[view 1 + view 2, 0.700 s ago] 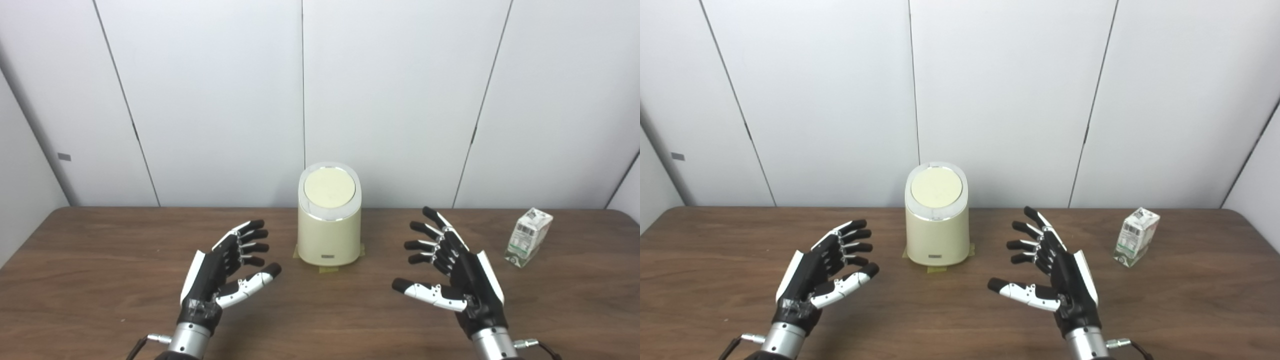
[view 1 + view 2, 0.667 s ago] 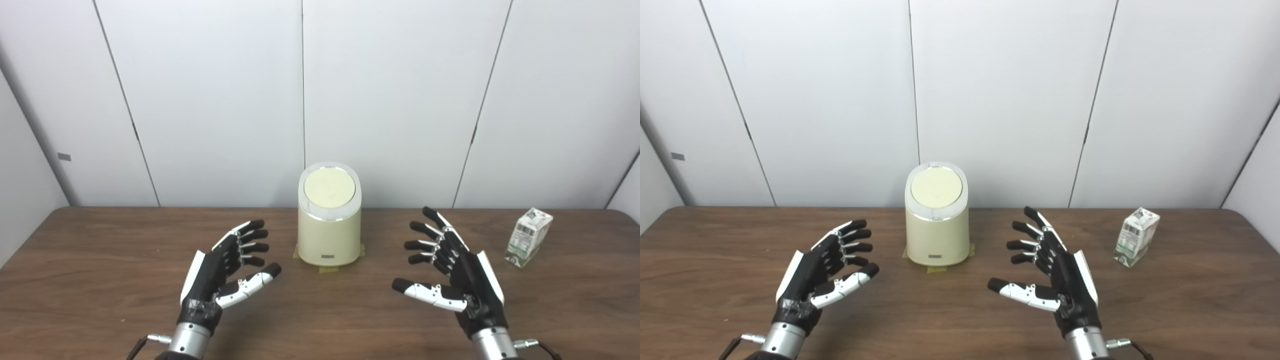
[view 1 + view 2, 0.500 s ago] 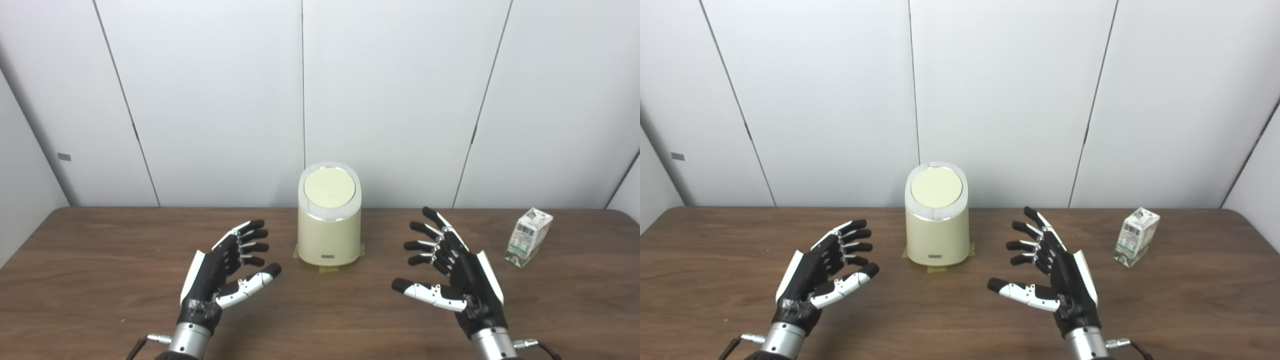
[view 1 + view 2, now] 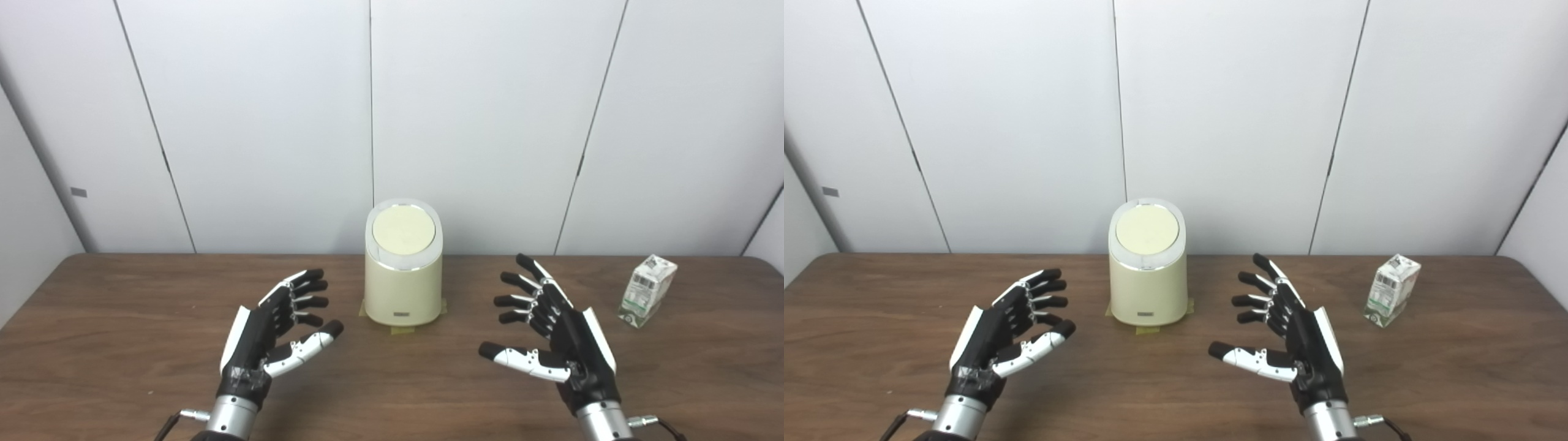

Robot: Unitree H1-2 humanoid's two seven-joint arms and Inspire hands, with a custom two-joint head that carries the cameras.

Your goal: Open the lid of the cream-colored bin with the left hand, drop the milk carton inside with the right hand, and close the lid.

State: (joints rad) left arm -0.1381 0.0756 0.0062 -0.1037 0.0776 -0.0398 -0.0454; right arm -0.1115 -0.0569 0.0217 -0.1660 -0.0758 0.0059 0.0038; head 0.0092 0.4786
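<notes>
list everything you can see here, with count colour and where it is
bin: one, cream-colored, at the middle of the table toward the back, standing upright
lid: one, cream with a pale shiny ring around it, closed on top of the bin
tape: a few yellowish pieces showing on the table at the bin's base
milk carton: one, white with green and dark print, upright on the table's far right, apart from both hands
table: one, dark brown wood grain, fills the lower half of the view
wall panels: several, white, behind the table
left hand: one, black and white, open, left of the bin, holding nothing
right hand: one, black and white, open, between bin and carton, holding nothing
</notes>
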